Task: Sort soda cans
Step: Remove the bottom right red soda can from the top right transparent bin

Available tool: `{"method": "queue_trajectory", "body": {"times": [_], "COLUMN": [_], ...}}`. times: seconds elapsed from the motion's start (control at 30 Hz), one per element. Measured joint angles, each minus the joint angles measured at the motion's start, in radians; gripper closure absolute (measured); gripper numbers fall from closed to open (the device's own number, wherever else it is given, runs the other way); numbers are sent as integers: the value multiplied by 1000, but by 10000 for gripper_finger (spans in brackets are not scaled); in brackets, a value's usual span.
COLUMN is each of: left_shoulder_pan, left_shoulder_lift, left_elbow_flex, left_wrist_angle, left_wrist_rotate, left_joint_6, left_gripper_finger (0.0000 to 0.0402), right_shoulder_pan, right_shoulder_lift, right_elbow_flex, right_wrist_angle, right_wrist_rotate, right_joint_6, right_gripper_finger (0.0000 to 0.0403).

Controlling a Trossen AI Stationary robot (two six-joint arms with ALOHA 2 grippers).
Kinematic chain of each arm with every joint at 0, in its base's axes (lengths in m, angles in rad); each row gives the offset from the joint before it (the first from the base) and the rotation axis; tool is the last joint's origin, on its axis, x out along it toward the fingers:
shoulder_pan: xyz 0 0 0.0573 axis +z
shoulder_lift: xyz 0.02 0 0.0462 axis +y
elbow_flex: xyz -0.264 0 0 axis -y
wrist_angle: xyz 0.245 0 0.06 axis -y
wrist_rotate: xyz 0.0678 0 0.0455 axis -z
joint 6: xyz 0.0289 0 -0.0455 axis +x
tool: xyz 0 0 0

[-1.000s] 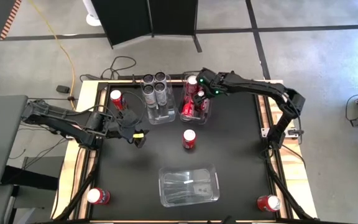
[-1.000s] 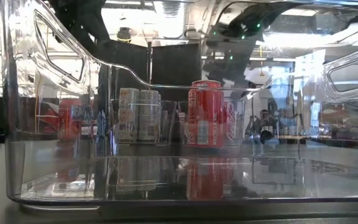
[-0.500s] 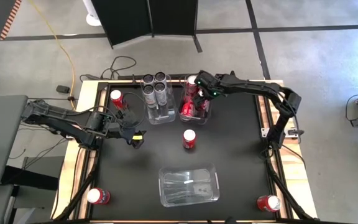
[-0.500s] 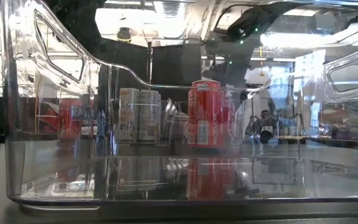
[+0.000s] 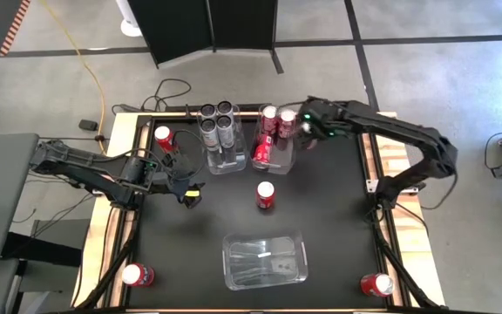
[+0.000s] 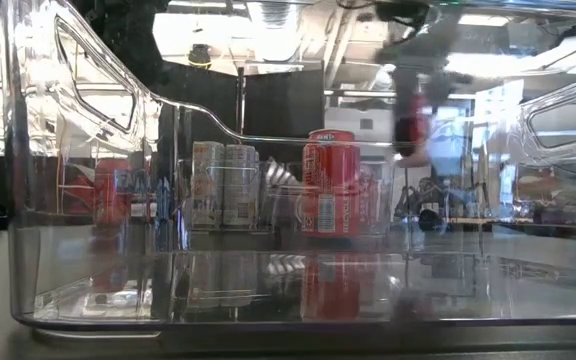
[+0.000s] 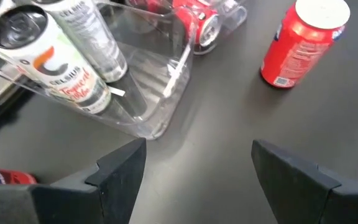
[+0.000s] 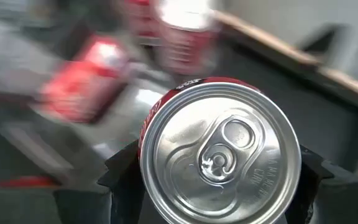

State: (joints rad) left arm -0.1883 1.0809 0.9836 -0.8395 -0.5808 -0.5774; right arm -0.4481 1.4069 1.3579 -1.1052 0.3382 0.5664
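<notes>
My right gripper is shut on a red soda can above the far right end of the clear bin of red cans. The low view shows this can blurred and well above the table. Next to it stands a clear bin with silver-grey cans upright inside. My left gripper hovers open over the mat near that bin, nothing between its fingers. One red can stands upright mid-table. My right gripper pinches the red can by two opposite sides of its body, just under the silver top, one finger on each side. The fingers come from above, slanting down. The can is lifted clear, its top toward the wrist.
An empty clear bin lies near the front edge, filling the low view. Lone red cans stand at the far left, near left corner and near right corner. Bare black mat lies right of the bins.
My right gripper has risen from the red-can bin and gone toward the table's right edge, tipping as it went. A red can has come up out of the bin with it and hangs clear.
</notes>
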Motion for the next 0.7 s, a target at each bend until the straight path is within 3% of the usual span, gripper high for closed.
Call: {"method": "queue_trajectory", "body": {"times": [0.13, 0.4, 0.7], "left_shoulder_pan": [10, 40, 78], "left_shoulder_lift": [0, 0, 0], "left_elbow_flex": [0, 0, 0], "left_wrist_angle": [10, 23, 54], "left_wrist_rotate": [-28, -32, -64], "left_joint_6": [9, -33, -32], "left_gripper_finger": [113, 113, 113], "right_shoulder_pan": [-29, 56, 119], "right_shoulder_lift": [-71, -153, -81], "right_elbow_flex": [-121, -441, -495], "right_wrist_angle": [18, 325, 357], "right_wrist_rotate": [15, -57, -53], "right_joint_6": [40, 212, 232], "right_gripper_finger": [129, 129, 118]}}
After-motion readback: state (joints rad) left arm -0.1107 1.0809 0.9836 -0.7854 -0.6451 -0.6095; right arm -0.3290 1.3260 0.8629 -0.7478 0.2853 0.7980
